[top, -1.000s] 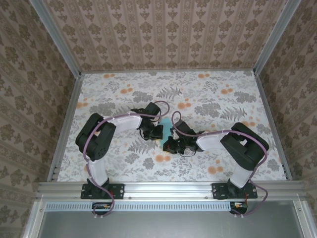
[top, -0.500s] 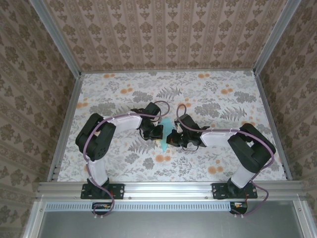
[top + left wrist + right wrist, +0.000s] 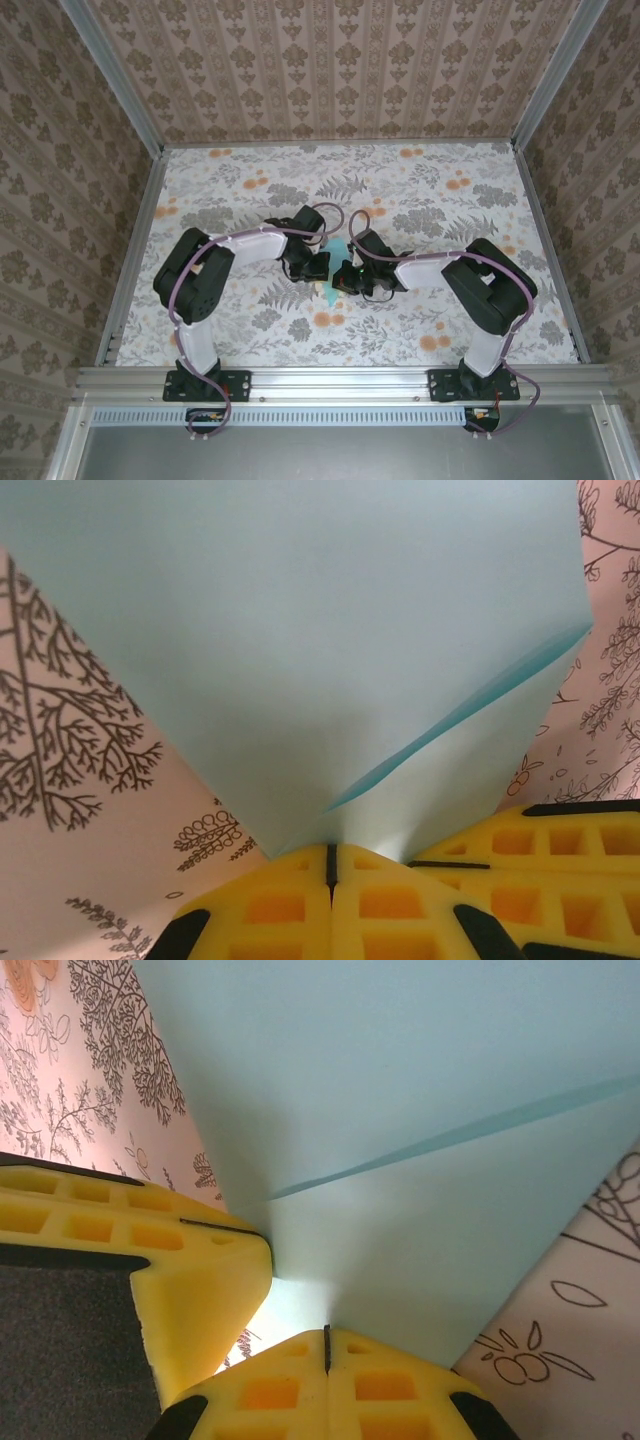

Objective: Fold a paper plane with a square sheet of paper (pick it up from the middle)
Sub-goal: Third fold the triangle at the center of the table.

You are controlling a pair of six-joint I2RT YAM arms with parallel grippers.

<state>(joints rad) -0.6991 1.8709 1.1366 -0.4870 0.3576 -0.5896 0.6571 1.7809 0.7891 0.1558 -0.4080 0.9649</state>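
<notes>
Teal sheet (image 3: 337, 248) sits near the middle of the table (image 3: 450, 200), caught between your two grippers, which meet almost nose to nose there. You can't tell whether it hangs clear of the surface or rests on it.

Take the biggest thing first. The table wears a matte floral print, pale with grey ferns and orange blossoms; it is flat and probably a little grippy under paper.

Next is the sheet. In the left wrist view it fans out wide and smooth from the fingers, plain and matte. One layer is lapped over another, and its folded edge (image 3: 460, 720) shows as a darker slanted line. Expect the sheet to weigh next to nothing, bend at any touch and keep every dent you give it, so a careless squeeze will likely leave a stray crease. Against foam it shouldn't slip much, but it is thin enough to tear if your arms pull apart.

Hold it on or beside the fold, where the doubled paper is stiffer, and set both holds close together around its middle, as the task asks.

Your left gripper (image 3: 331, 865) is clamped tight on the sheet's near edge, and your right gripper (image 3: 326, 1345) is pinched onto it just alongside.

Smallest are the pads (image 3: 270, 905): yellow foam moulded in a waffle of square pockets, soft and yielding, meeting in a thin dark seam.
</notes>
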